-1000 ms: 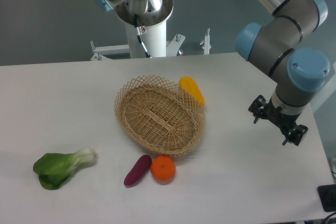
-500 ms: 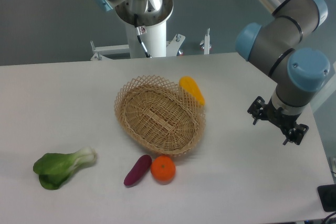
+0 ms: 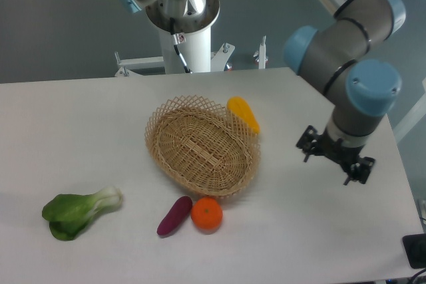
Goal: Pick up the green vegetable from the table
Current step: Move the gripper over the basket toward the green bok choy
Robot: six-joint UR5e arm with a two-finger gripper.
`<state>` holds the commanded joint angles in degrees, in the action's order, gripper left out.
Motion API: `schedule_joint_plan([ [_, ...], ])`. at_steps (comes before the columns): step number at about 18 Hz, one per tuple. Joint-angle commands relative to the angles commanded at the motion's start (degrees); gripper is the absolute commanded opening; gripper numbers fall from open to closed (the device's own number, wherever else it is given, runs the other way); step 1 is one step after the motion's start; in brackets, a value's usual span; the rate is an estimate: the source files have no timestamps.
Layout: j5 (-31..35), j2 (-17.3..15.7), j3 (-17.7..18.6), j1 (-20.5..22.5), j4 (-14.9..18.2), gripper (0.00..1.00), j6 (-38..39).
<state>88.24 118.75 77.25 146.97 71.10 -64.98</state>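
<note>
The gripper (open) hangs over the table at right; wicker basket, orange and purple vegetable lie between it and the bok choy near the front-left edge.

Single fixed view. Camera mounted high at the front of the counter, looking down and toward the far edge, where the arm's base column stands against a grey backdrop. Moderate distance: nearly the whole counter top is in frame, right corner cropped. No second view to compare.
</note>
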Motion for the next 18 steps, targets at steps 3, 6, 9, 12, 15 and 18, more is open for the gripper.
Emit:
schedule_joint_plan([
  [3, -0.6, -1.1, 1.7, -3.4, -0.4, 1.00, 5.0],
  [6, -0.5, -1.1, 2.1, -7.1, -0.5, 1.00, 7.1],
  [9, -0.5, -1.1, 2.1, -11.2, -0.6, 1.00, 8.5],
  [12, -0.5, -0.5, 2.3, -15.9, -0.6, 1.00, 11.2],
  [15, -0.6, -0.4, 4.5, -20.0, -0.6, 1.00, 11.3],
  [18, -0.6, -0.4, 6.4, -23.7, -1.4, 1.00, 12.1],
])
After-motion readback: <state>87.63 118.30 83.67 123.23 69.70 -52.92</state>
